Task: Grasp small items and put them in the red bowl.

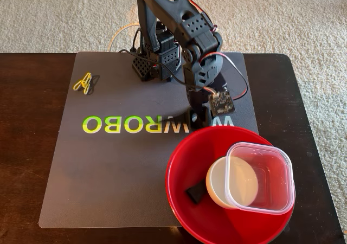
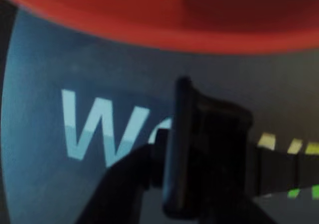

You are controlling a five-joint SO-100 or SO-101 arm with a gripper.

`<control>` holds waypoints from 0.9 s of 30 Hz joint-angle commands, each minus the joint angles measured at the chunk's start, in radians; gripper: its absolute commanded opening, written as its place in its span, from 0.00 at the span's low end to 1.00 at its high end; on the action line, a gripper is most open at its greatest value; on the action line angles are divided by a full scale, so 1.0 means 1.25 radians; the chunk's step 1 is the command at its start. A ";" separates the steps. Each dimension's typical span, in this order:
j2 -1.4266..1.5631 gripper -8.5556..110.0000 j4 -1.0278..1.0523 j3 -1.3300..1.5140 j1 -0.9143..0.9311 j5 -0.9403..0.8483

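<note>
The gripper (image 1: 201, 119) points down at the mat just behind the far rim of the red bowl (image 1: 181, 198); in the fixed view its tips are hidden by the arm and the rim. In the wrist view the gripper (image 2: 199, 169) shows as a blurred dark mass over the mat lettering, and whether its jaws are apart or closed on anything cannot be told. The red bowl sits at the near right part of the grey mat (image 1: 108, 168), overhanging the mat's right edge. Inside it lie the small round white dish (image 1: 219, 184), the clear square plastic tub (image 1: 268, 176) resting tilted over the dish, and a black wedge-shaped plastic part (image 1: 195, 192) touching the dish's left side. The yellow clip pair (image 1: 83, 82) lies on the mat's far left corner, well apart from the bowl. The mat rests on a dark wooden table (image 1: 27, 146).
</note>
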 commanded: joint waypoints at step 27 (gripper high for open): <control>0.067 0.07 0.353 -0.453 0.535 -0.173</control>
